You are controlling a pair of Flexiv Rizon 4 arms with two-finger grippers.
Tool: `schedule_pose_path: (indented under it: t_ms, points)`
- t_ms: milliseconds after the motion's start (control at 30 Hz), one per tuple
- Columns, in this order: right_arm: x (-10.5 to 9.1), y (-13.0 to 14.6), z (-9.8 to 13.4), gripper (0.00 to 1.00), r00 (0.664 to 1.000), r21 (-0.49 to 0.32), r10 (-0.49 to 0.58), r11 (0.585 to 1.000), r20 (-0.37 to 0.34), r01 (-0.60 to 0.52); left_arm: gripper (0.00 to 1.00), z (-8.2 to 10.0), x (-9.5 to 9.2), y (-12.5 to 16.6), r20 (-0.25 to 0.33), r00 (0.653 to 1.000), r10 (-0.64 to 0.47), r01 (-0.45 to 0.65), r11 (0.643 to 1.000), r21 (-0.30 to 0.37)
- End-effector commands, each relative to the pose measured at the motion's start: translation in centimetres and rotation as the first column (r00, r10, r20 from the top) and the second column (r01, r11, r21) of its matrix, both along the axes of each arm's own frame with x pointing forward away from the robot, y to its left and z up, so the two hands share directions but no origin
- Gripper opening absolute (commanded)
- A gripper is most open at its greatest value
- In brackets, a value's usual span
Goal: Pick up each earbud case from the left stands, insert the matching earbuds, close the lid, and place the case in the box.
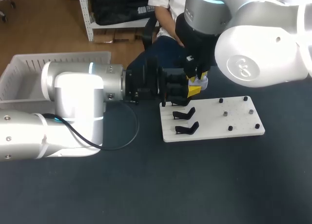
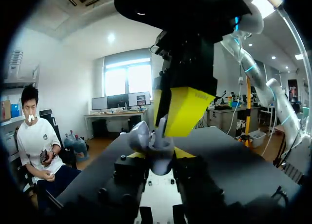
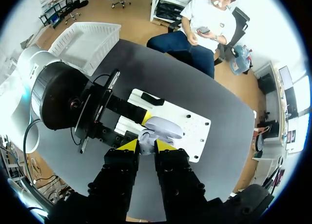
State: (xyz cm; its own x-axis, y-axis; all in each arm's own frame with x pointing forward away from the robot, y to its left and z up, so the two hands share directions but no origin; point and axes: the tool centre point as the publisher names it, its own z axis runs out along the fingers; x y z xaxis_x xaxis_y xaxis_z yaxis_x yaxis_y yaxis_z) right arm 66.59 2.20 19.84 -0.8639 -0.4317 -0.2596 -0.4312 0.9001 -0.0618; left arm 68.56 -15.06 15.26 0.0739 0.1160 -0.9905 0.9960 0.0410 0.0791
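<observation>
**Earbud at the mouth of the open case, held above the board**

My left end effector (image 2: 158, 155) was clamped on the open case (image 1: 203, 82), holding it over the 11 o'clock corner of the white board (image 1: 239, 119). My right end effector (image 3: 146, 146), hanging in from 1 o'clock, looked pinched together on a small pale earbud (image 3: 145, 137) right at the case's mouth. I judged us mid-task: the earbud was not seated, the lid was not closed, and no case showed in the box (image 1: 19, 70) at the counter's (image 1: 195, 185) 10 o'clock. The three black stands (image 1: 185, 114) I could see were bare, and small pegs (image 1: 226, 113) dotted the board's 3 o'clock half. The end effectors were crowded tip to tip just above the stands, and my own left arm lay across the way to the box.
</observation>
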Motion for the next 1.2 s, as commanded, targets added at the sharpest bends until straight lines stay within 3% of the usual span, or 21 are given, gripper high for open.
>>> schedule_pose_path:
  t_ms: [33,600,1033,1200]
  points:
    - [0.07,-0.07,-0.14,0.0,1.0,-0.002,-0.003,1.0,0.005,0.003,0.0,-0.12,-0.26,-0.03,0.006,1.0,0.01,-0.01,1.0,-0.006]
    - [0.16,0.02,-0.93,0.0,1.0,-0.035,0.021,0.999,-0.013,-0.021,0.0,-0.12,-0.26,-0.03,0.006,1.0,0.01,-0.01,1.0,-0.006]
    - [0.0,0.32,-0.76,0.35,0.999,-0.038,0.033,0.999,-0.013,-0.033,0.0,-0.12,-0.26,-0.03,0.006,1.0,0.01,-0.01,1.0,-0.006]
    - [-0.12,0.26,-0.69,0.39,0.999,-0.039,0.032,0.999,-0.013,-0.032,0.0,-0.12,-0.26,-0.03,0.006,1.0,0.01,-0.01,1.0,-0.006]
